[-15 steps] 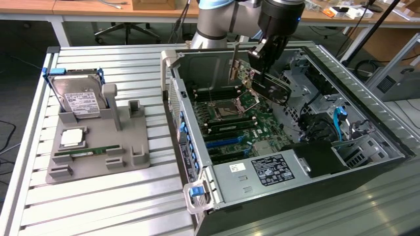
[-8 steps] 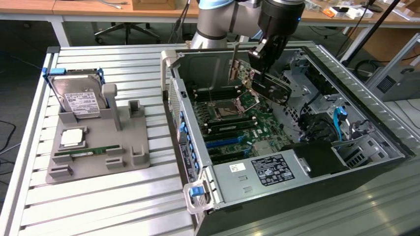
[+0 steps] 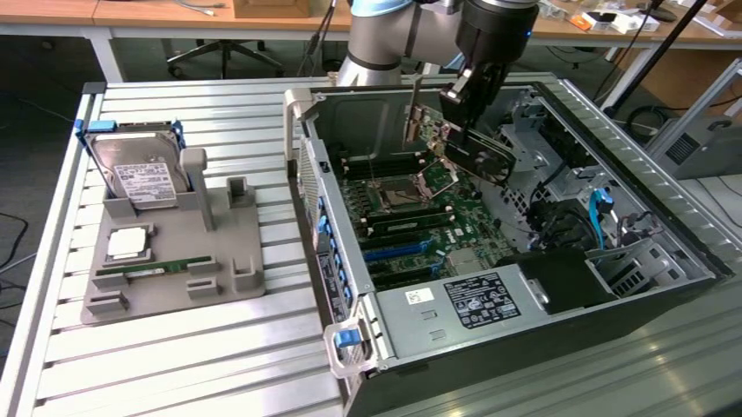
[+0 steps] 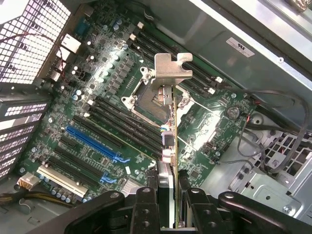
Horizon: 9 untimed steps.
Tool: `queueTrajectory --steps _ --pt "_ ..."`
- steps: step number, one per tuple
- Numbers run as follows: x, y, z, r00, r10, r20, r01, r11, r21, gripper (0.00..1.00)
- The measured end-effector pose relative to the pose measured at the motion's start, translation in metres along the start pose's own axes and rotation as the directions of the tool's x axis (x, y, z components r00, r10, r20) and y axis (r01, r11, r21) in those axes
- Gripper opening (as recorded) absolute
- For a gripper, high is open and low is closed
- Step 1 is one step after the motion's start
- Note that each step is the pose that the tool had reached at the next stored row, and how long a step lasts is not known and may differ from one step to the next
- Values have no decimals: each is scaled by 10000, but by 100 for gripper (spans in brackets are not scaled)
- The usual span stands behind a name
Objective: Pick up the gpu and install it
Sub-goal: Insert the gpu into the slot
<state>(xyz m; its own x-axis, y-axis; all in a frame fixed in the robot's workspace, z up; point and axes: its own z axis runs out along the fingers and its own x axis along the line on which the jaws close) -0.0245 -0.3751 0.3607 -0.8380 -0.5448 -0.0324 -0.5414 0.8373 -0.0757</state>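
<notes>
In the exterior view the gripper (image 3: 461, 130) hangs inside the open computer case (image 3: 649, 252), above and a little beyond the CPU socket (image 3: 400, 187), with its jaws closed on the gpu (image 3: 481, 158). The card is held tilted and clear of the motherboard (image 3: 453, 226), with its silver bracket (image 3: 413, 113) at the end on the socket's side. It sits in no slot, so I judge the pick-up done and the carry toward installing to be the step in hand.

In the wrist view the gpu (image 4: 168, 141) runs edge-on from between the two fingers (image 4: 146, 209) out over the board. Its bracket (image 4: 171, 68) crosses the CPU socket (image 4: 146, 97) in the camera's line of sight. The blue slot (image 4: 92, 144) lies off to one side of the socket, apart from the card's edge. Seating, as I judge it, calls for that edge to be brought parallel to a slot and squarely over it before any downward push.

The card looks thin and flat — a dark board with a greenish-tan face and a bent silver bracket at its end.
</notes>
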Motion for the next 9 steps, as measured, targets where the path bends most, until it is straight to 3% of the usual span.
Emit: queueTrajectory --steps 9 --pt "-2 -1 0 9998 -202 14 202 9998 -5 27"
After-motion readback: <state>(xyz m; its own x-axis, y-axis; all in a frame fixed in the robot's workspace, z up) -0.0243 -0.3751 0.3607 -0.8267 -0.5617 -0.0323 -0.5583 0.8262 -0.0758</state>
